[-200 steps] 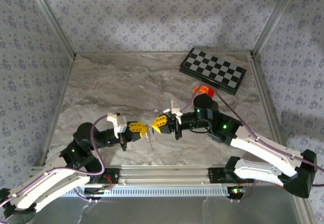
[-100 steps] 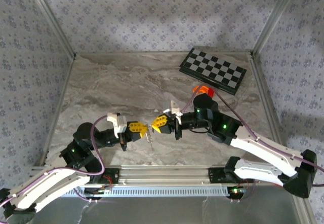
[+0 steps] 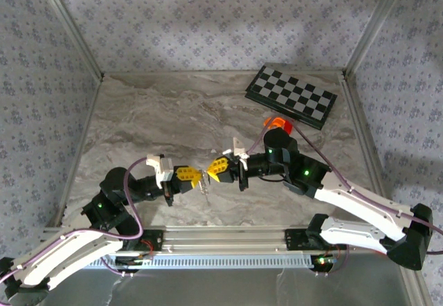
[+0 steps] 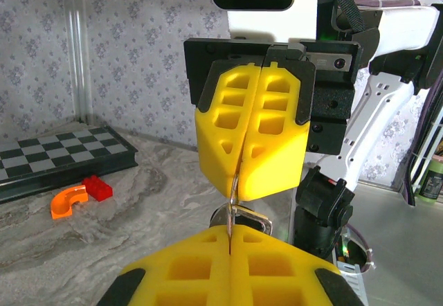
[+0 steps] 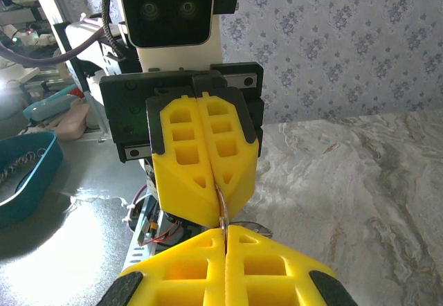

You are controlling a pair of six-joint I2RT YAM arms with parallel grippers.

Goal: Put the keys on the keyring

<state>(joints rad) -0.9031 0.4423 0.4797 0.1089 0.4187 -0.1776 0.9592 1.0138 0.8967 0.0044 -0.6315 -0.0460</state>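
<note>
- From overhead, the left gripper point(image 3: 190, 176) and right gripper point(image 3: 217, 169) meet tip to tip above the near-middle of the marble table point(image 3: 152, 112); a small silver glint hangs between them, too small there to tell ring from key.
- The left wrist view resolves that glint; a thin wire keyring point(image 4: 234, 194) runs edge-on from the seam of the right gripper's yellow fingers point(image 4: 277, 147) down into the seam of the left gripper's own pair at the bottom of the frame; a key point(image 4: 248, 217) hangs just behind the ring.
- The right wrist view gives the mirror of this; the ring's arc enters the left gripper's closed fingers above and the right's own closed fingers below.
- Jaws: both pairs pressed together, each pinching the keyring; the ring is held off the table.
- The left wrist view also looks back at a chessboard point(image 4: 62, 157) lying flat, with an orange curved block point(image 4: 68, 202) and a red brick point(image 4: 97, 187) just beside each other in front of it; overhead, the two blur into one orange-red spot near the board.
- The right wrist view looks the other way, off the table's near edge, to a teal bowl point(image 5: 28, 178).
- Count: two grippers, four yellow fingers; one keyring; one key seen clearly, whether more I cannot tell; one chessboard; one orange block; one red brick; one bowl.
</note>
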